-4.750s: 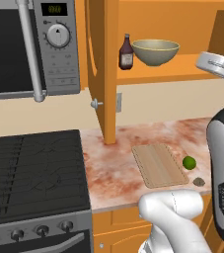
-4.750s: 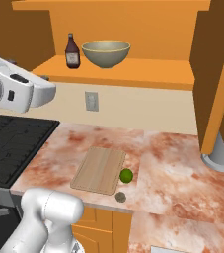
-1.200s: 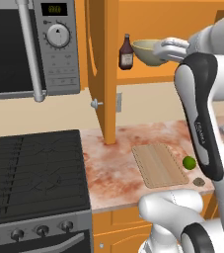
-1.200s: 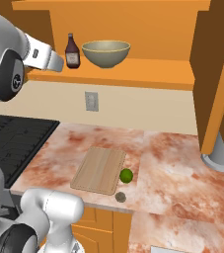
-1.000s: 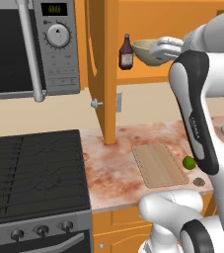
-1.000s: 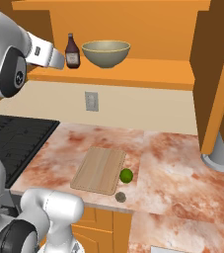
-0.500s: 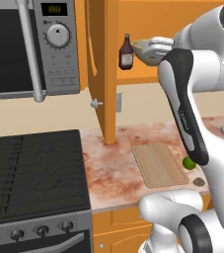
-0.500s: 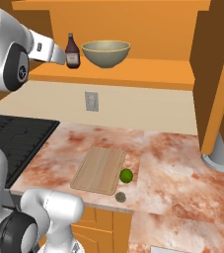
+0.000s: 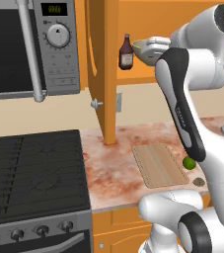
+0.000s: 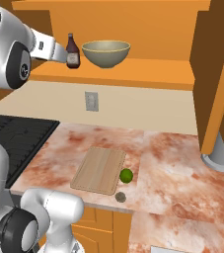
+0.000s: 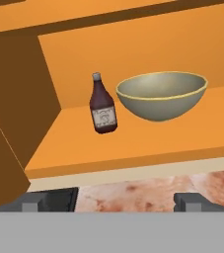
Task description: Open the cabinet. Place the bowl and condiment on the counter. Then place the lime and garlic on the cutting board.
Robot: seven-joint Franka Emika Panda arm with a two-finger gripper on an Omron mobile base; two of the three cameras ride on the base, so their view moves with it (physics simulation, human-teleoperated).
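Cabinet (image 10: 133, 29) open, bowl (image 11: 161, 95) beside condiment (image 11: 102, 105) inside

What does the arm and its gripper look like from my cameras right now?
The arm is glossy white with rounded links, black joint caps and a black strip bearing small pale lettering down one link. The gripper has two small, dark grey, blocky finger tips. No cables show.

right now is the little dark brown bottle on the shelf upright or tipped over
Upright. The small dark brown bottle stands on its base on the orange cabinet shelf, cap up, beside the olive-beige bowl.
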